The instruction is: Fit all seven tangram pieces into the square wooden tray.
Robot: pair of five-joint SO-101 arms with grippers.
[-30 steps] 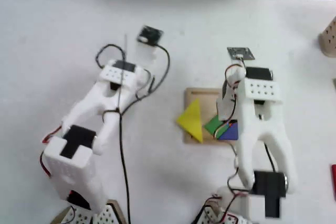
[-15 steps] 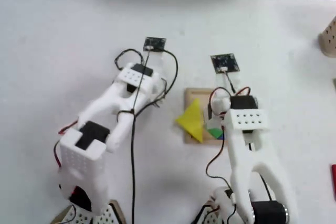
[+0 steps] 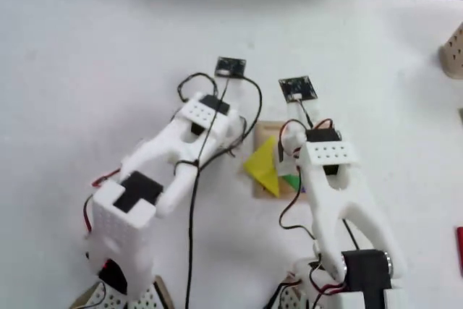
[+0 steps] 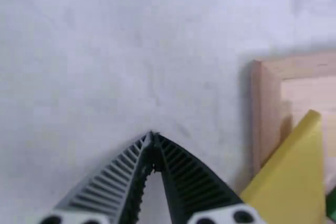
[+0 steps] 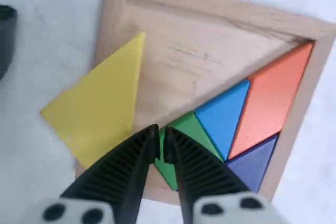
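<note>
Left tool (image 4: 153, 139): jaws closed tip to tip, nothing between them. It sits low over the bare white bench (image 4: 105, 51), just off an outer corner of the square wooden tray (image 4: 262, 114). The tray's rim is near the tool's flank but not touching it.

Right tool (image 5: 159, 134): jaws drawn narrow with only a sliver of gap, and nothing visibly gripped. The tips are over the green piece (image 5: 193, 128); contact cannot be judged.

Yellow triangle (image 5: 102, 108): tilted and lying across the tray rim, one part inside and the rest hanging out over the bench. It is just beside the right tool's tips, on the side toward the left tool.

Seated flat in the tray on the far side of the right tool from the yellow triangle:
- blue triangle (image 5: 223, 119), edge to edge with the green piece
- orange piece (image 5: 273, 98), against the blue triangle and the tray wall
- purple triangle (image 5: 254, 166), in the corner next to the orange piece

Bare tray floor shows beyond the right tool's tips.

High view: both arms angle in toward the tray, one from each side.
</note>
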